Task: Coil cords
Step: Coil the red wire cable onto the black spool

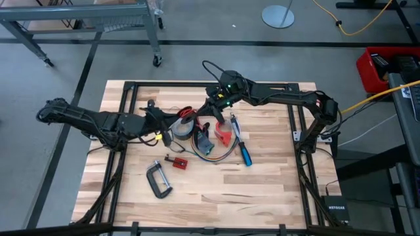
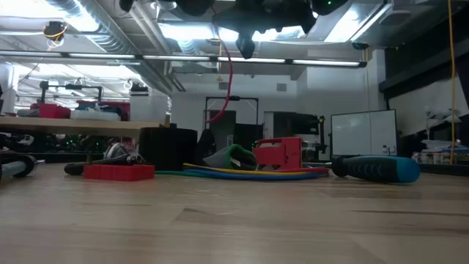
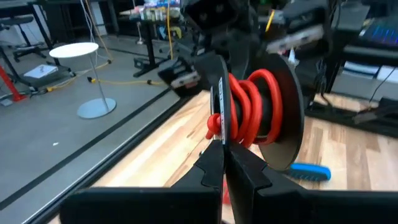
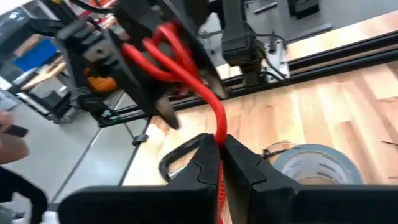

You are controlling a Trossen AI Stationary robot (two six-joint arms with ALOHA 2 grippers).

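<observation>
Pinching a red cord [image 4: 186, 65] between its closed fingers, the right gripper [image 4: 221, 149] hangs above the middle of the wooden table [image 1: 275, 190]; the cord runs up from the fingertips into loops wound on a black spool [image 3: 283, 118]. Facing it, the left gripper [image 3: 222, 158] is clamped on the rim of that same spool, where three or four red turns show. Two cords can be counted: the red one held in the air, and one multicoloured ribbon cord [image 1: 213, 154] lying in a loop on the boards beneath the grippers. Near it lie one grey tape roll [image 1: 182, 126], one blue-handled screwdriver [image 1: 243, 152], one black C-clamp [image 1: 158, 180], one small red block [image 1: 178, 161] and one red holder [image 2: 279, 152].
</observation>
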